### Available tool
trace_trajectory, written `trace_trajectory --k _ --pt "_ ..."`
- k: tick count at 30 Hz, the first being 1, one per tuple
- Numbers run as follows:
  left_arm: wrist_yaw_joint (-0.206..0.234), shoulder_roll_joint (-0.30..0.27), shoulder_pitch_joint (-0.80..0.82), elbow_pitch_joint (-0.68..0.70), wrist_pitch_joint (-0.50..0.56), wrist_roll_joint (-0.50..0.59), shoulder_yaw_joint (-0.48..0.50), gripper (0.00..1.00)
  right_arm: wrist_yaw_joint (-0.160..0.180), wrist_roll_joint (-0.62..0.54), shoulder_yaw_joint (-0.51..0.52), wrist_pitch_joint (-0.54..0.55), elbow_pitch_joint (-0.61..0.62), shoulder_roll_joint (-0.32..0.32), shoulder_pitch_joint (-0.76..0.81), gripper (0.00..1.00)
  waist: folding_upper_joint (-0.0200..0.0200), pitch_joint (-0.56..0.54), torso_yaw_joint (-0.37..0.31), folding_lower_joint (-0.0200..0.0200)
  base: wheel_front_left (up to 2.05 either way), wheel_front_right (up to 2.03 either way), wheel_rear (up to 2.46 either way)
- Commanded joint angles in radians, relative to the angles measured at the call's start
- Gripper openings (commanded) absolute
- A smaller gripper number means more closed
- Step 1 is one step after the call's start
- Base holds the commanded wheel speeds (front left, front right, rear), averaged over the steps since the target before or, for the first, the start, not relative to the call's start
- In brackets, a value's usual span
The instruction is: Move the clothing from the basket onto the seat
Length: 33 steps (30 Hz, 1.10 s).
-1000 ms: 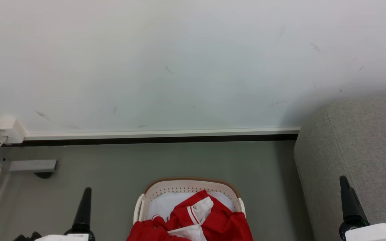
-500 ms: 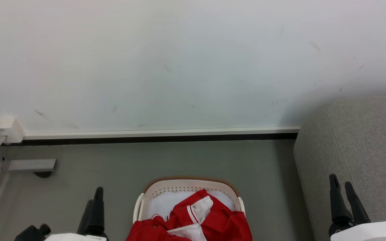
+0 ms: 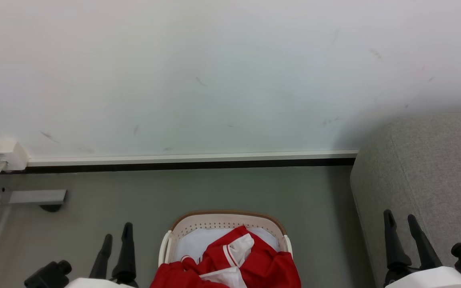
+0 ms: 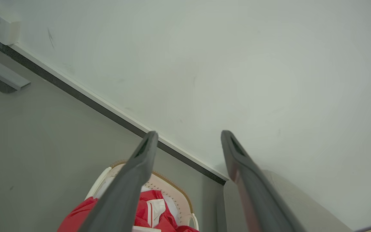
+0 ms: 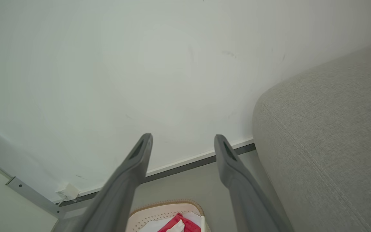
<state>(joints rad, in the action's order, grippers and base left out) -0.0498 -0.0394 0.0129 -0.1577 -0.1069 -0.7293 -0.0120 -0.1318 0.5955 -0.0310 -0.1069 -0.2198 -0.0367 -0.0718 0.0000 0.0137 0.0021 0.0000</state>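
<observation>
The red clothing (image 3: pixel 250 262) with white panels lies heaped in the cream basket (image 3: pixel 222 222) on the grey floor, spilling over its near rim; it also shows in the left wrist view (image 4: pixel 153 209) and right wrist view (image 5: pixel 180 225). A white liner (image 3: pixel 194 244) lies under it. The grey sofa seat (image 3: pixel 434 176) stands at the right. My left gripper (image 3: pixel 117 231) is open, left of the basket, holding nothing. My right gripper (image 3: pixel 400 219) is open, in front of the sofa, right of the basket. Both stand apart from the clothing.
A white wall with a dark baseboard (image 3: pixel 190 165) runs behind the basket. A white socket box (image 3: pixel 2 154) and a grey metal foot (image 3: pixel 34 197) sit at the left. Bare grey floor (image 3: pixel 214 190) lies between basket and wall.
Both grippers have turned about their wrists and shifted inward toward the basket, so both fingers of each now show apart. Basket and clothing have not moved.
</observation>
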Motion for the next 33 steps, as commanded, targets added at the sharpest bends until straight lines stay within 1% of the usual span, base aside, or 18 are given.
trace_trajectory --k 1,7,18,33 --pt "0.009 -0.009 -0.001 0.017 -0.015 0.056 -0.005 1.00 0.001 -0.047 -0.006 -0.014 0.007 -0.011 -0.018 1.00 0.0000 -0.001 0.000 0.0000 0.00 0.00 0.00" --pt "0.022 -0.009 -0.010 0.022 -0.030 0.143 -0.011 1.00 0.001 -0.120 -0.014 -0.031 0.002 -0.012 -0.018 1.00 0.0000 -0.001 0.000 0.0000 0.00 0.00 0.00" --pt "0.030 -0.011 -0.021 0.029 -0.059 0.272 -0.019 1.00 0.001 -0.243 -0.026 -0.059 -0.007 -0.013 -0.019 1.00 0.0000 0.001 -0.002 0.0000 0.00 0.00 0.00" --pt "0.039 -0.012 -0.036 0.051 -0.091 0.396 -0.024 1.00 0.001 -0.372 -0.028 -0.092 -0.013 -0.015 -0.017 1.00 0.0000 0.002 -0.005 0.0000 0.00 0.00 0.00"
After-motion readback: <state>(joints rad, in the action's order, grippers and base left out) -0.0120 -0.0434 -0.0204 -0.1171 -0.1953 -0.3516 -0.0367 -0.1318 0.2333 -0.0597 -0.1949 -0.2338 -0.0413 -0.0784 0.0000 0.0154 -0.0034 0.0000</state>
